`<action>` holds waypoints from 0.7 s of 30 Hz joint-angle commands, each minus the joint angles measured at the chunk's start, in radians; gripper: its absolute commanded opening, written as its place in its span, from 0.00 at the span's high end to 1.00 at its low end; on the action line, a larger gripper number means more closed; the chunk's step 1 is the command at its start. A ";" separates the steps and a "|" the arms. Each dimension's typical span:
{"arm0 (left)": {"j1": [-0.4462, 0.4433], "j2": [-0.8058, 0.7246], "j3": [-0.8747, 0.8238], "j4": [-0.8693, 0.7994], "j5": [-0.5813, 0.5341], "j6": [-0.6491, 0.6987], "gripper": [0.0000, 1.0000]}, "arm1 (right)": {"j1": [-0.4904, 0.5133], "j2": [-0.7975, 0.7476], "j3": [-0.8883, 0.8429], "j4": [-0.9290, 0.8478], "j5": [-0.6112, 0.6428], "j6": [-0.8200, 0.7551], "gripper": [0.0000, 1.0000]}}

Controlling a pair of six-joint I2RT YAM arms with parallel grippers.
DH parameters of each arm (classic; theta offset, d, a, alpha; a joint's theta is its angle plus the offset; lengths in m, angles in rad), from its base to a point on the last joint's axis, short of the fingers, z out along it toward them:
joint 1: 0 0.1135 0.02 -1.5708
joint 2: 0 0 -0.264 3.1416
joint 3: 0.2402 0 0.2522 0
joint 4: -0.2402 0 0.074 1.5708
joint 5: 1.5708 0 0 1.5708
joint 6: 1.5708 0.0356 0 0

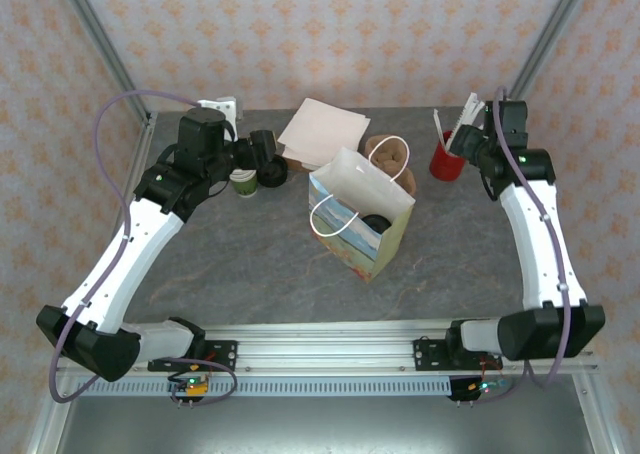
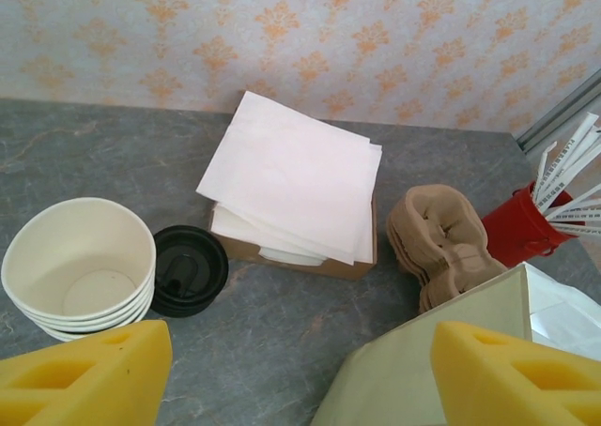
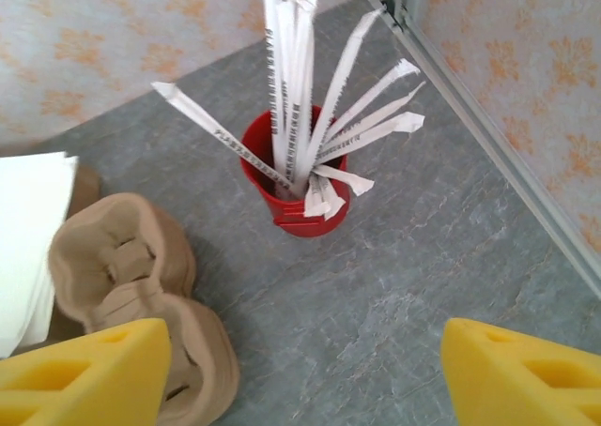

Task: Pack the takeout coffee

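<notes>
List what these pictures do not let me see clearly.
Top view: the wall of the bag hides all below the dark round top inside; coffee or bare lid, unclear.
Left wrist view: the bottom edge cuts off the bag, its inside unseen.
Right wrist view: print on the straw wrappers is too small to read.

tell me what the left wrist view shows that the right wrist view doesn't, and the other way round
Left wrist, not right wrist: the stack of lidless cups, a bare black lid beside it, the paper bag, the open left gripper.
Right wrist, not left wrist: the open right gripper over the table.
Both: the red cup of wrapped straws, the brown cup carriers, the white napkins, the frame rail.
</notes>
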 commanded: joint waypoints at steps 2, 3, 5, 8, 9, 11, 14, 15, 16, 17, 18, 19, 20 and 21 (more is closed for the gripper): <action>0.003 0.004 0.027 -0.016 -0.012 -0.020 0.26 | -0.056 0.096 0.079 0.001 -0.039 -0.033 0.33; 0.001 0.005 0.026 -0.016 -0.013 -0.016 0.26 | -0.059 0.123 0.101 -0.015 -0.055 -0.038 0.36; 0.002 0.005 0.028 -0.015 -0.015 -0.013 0.26 | -0.061 0.163 0.139 -0.042 -0.044 -0.042 0.40; 0.002 0.009 0.028 -0.011 -0.004 -0.008 0.26 | -0.096 0.194 0.156 -0.005 -0.064 -0.032 0.47; 0.002 0.011 0.028 -0.011 0.000 -0.005 0.26 | -0.117 0.210 0.165 0.008 -0.081 -0.027 0.49; 0.003 0.011 0.027 -0.008 0.008 0.000 0.26 | -0.150 0.252 0.201 0.017 -0.116 -0.025 0.51; 0.003 0.017 0.027 -0.004 0.018 0.007 0.26 | -0.172 0.331 0.282 0.027 -0.124 -0.034 0.53; 0.002 0.018 0.026 -0.003 0.022 0.007 0.26 | -0.178 0.364 0.312 0.023 -0.115 -0.037 0.53; 0.003 0.020 0.024 0.002 0.030 0.007 0.27 | -0.187 0.399 0.343 0.021 -0.113 -0.040 0.53; 0.002 0.021 0.022 0.004 0.039 0.007 0.26 | -0.197 0.428 0.366 0.017 -0.115 -0.040 0.53; 0.002 0.022 0.020 0.005 0.044 0.009 0.27 | -0.211 0.461 0.393 0.010 -0.126 -0.038 0.52; 0.002 0.022 0.018 0.005 0.047 0.008 0.26 | -0.222 0.488 0.415 0.008 -0.134 -0.041 0.52; 0.002 0.022 0.017 0.007 0.049 0.010 0.26 | -0.233 0.507 0.423 0.018 -0.142 -0.042 0.52; 0.002 0.023 0.016 0.006 0.048 0.011 0.26 | -0.243 0.525 0.428 0.031 -0.162 -0.039 0.52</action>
